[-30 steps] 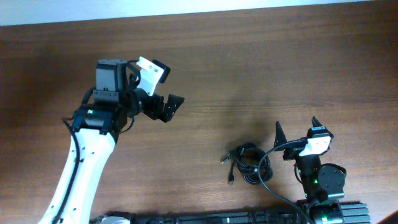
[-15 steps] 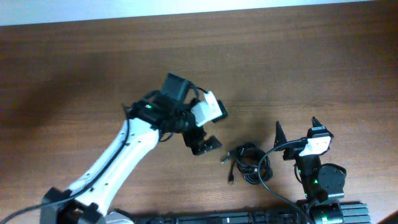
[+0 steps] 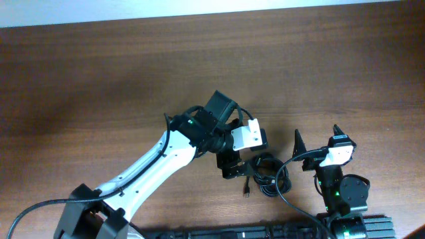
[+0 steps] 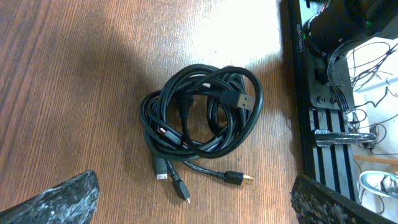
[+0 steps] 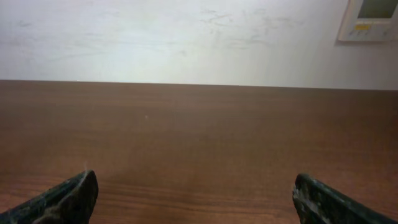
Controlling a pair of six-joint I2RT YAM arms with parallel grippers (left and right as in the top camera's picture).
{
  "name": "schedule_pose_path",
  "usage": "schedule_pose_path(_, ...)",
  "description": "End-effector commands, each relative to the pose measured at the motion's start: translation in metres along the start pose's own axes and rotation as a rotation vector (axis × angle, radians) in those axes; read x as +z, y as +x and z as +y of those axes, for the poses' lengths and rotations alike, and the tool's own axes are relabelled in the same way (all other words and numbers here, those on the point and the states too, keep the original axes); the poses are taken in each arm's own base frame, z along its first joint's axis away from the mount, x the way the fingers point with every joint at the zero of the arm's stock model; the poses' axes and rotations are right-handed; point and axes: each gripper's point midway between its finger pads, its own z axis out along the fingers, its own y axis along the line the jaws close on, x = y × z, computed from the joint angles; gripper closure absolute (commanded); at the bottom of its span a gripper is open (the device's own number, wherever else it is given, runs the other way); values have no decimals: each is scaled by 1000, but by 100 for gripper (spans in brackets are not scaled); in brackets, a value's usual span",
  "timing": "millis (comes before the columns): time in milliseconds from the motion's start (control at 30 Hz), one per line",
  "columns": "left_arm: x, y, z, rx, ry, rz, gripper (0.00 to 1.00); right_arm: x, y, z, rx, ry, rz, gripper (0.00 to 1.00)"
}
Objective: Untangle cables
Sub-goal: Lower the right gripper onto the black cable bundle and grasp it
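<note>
The cables (image 3: 265,174) lie as a looped black bundle on the wooden table, near the front and right of centre. In the left wrist view the cables (image 4: 199,118) fill the middle, with several plugs sticking out, one silver-tipped (image 4: 241,99) and one gold-tipped (image 4: 240,179). My left gripper (image 3: 234,166) hovers just left of the bundle, open and empty; in its own view the left gripper (image 4: 196,202) has its fingertips (image 4: 62,199) spread wide below the loose plugs. My right gripper (image 3: 317,141) is open and empty, right of the bundle; in its own view the right gripper (image 5: 196,199) faces bare table.
The right arm's base (image 3: 345,192) and a black rail (image 3: 358,226) stand at the front right, also seen in the left wrist view (image 4: 323,93). That arm's thicker black cable (image 3: 292,182) curves beside the bundle. A wall panel (image 5: 373,18) hangs beyond the far table edge.
My left arm has swung from the upper left of the table rightward and toward the front, ending beside the cable bundle. The right arm and the bundle have not moved.
</note>
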Motion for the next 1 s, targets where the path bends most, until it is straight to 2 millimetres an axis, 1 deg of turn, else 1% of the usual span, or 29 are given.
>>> schedule_pose_path(0,-1,-10,7,38,-23,-28,1,0,0,8,10,-52,-6,1)
schedule_pose_path(33,-1,-10,10,39,-41,-24,1,-1,2,15,20,-91,3,1)
schedule_pose_path(67,-2,-9,14,38,-59,-16,1,-1,1,18,73,-108,10,1)
schedule_pose_path(167,-8,-5,30,-29,-109,-18,1,-9,-3,20,105,-115,76,1)
schedule_pose_path(200,-12,-3,36,-63,-122,-25,1,-15,-8,16,106,-91,107,1)
schedule_pose_path(267,-19,2,46,-92,-143,-30,1,-27,-24,13,81,-69,146,1)
schedule_pose_path(367,-24,6,53,-109,-159,-36,1,-38,-43,9,53,-47,231,1)
schedule_pose_path(433,-25,6,55,-138,-164,-40,1,-39,-50,9,31,-55,326,1)
schedule_pose_path(500,-25,6,56,-147,-166,-42,1,-35,-55,11,44,-67,452,1)
schedule_pose_path(533,-26,5,58,-176,-174,-53,1,-32,-55,17,40,-103,530,1)
schedule_pose_path(567,-29,4,66,-231,-202,-64,1,-28,-54,28,20,-185,617,1)
schedule_pose_path(667,-38,10,80,-310,-240,-81,1,-20,-43,42,67,-282,835,1)
schedule_pose_path(700,-42,13,85,-335,-251,-86,1,-16,-35,47,104,-310,920,1)
schedule_pose_path(767,-49,19,93,-376,-272,-94,1,-9,-19,56,160,-363,1014,1)
schedule_pose_path(833,-57,26,102,-419,-293,-104,1,-6,0,71,247,-445,1122,1)
schedule_pose_path(867,-62,30,107,-434,-306,-109,1,-6,11,73,275,-456,1182,1)
schedule_pose_path(900,-65,32,110,-443,-314,-111,1,-9,23,73,287,-460,1251,2)
schedule_pose_path(967,-69,35,114,-451,-325,-117,1,-22,39,75,290,-487,1366,8)
